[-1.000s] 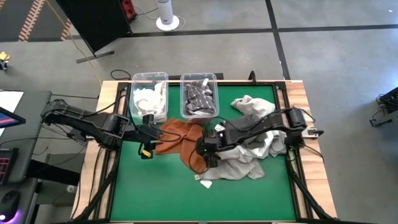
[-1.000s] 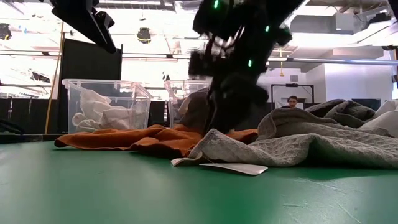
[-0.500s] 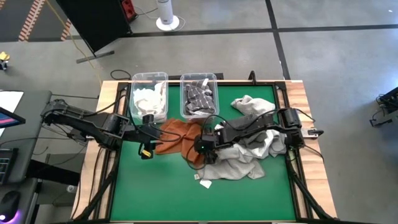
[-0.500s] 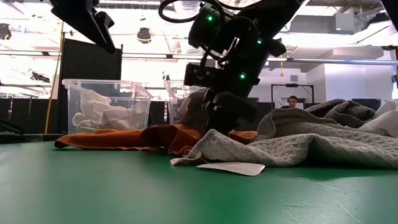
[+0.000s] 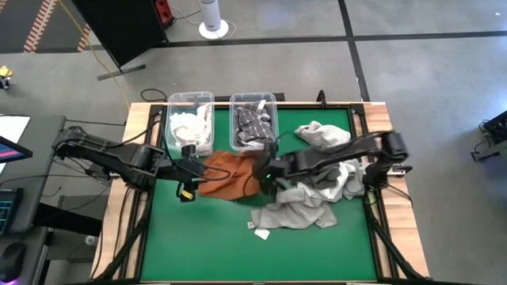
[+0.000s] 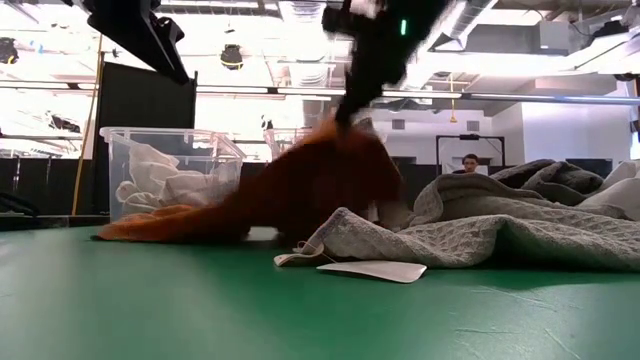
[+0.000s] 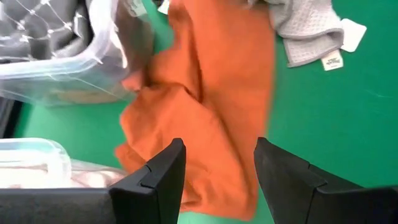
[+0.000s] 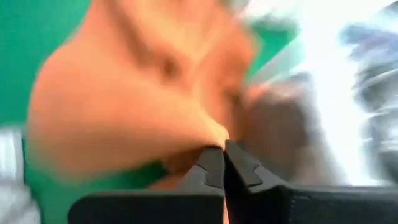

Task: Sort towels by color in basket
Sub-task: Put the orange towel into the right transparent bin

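Right claw [image 5: 268,175] is pinched shut on the rust-orange towel [image 5: 226,175], with one corner raised off the desk [image 5: 198,245] while the rest trails leftward on the green surface. Left claw [image 7: 217,163] hangs over the towel's left end, fingers apart, holding nothing.

Progress: partial. At the far edge, the left bin [image 5: 169,119] already holds white towels [image 5: 188,127]; the right bin [image 5: 234,107] holds dark grey cloth with a white grid [image 5: 253,125]. Still unsorted: the orange towel and a mixed heap of light grey, dark grey and white towels [image 5: 313,194] at centre-right of the desk.

Not resolved: the right wrist view is smeared, so only the meeting fingertips and orange cloth can be read. How many towels make up the mixed heap cannot be counted. No third bin for orange shows.
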You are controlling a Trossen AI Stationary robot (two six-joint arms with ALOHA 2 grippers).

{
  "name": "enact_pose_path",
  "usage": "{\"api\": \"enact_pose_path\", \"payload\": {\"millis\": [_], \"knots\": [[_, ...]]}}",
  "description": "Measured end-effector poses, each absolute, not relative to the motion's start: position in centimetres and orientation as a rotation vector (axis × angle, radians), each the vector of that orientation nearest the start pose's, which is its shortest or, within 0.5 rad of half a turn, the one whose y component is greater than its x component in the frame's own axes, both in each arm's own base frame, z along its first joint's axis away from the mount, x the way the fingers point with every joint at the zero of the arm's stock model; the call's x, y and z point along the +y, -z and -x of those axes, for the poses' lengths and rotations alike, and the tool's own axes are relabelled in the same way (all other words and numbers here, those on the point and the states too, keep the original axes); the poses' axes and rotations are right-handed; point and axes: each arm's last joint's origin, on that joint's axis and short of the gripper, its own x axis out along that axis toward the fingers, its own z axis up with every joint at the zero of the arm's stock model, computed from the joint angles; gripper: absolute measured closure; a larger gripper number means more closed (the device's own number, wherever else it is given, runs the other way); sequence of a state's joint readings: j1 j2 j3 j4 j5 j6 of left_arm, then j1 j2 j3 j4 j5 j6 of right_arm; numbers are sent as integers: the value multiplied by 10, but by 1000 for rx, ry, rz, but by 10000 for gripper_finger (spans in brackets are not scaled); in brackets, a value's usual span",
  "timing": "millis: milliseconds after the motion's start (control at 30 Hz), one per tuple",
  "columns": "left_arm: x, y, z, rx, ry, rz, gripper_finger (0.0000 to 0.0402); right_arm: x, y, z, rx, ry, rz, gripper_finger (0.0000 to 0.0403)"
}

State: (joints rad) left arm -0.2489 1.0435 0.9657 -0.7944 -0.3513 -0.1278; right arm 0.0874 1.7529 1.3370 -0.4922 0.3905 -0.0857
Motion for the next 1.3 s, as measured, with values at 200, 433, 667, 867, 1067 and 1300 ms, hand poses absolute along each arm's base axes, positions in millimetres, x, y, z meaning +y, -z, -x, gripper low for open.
{"api": "enact_pose_path", "payload": {"millis": [200, 433, 667, 867, 1067, 1300], "knots": [[-36, -312, -192, 713, -118, -220, 219, -14, -339, -346, 494, 375, 211, 389], [-29, -331, -190, 552, -125, -258, 219, -57, -431, -303, -82, 557, 221, 376], [-26, -343, -194, 425, -141, -284, 219, -91, -467, -274, -383, 580, 278, 388], [-20, -343, -202, 420, -162, -347, 219, -121, -435, -301, -244, 595, 277, 386], [-3, -331, -210, 304, -254, -447, 219, -146, -420, -335, -244, 423, 210, 384], [25, -319, -193, 317, -410, -390, 219, -152, -410, -353, -92, 336, 166, 384]]}}
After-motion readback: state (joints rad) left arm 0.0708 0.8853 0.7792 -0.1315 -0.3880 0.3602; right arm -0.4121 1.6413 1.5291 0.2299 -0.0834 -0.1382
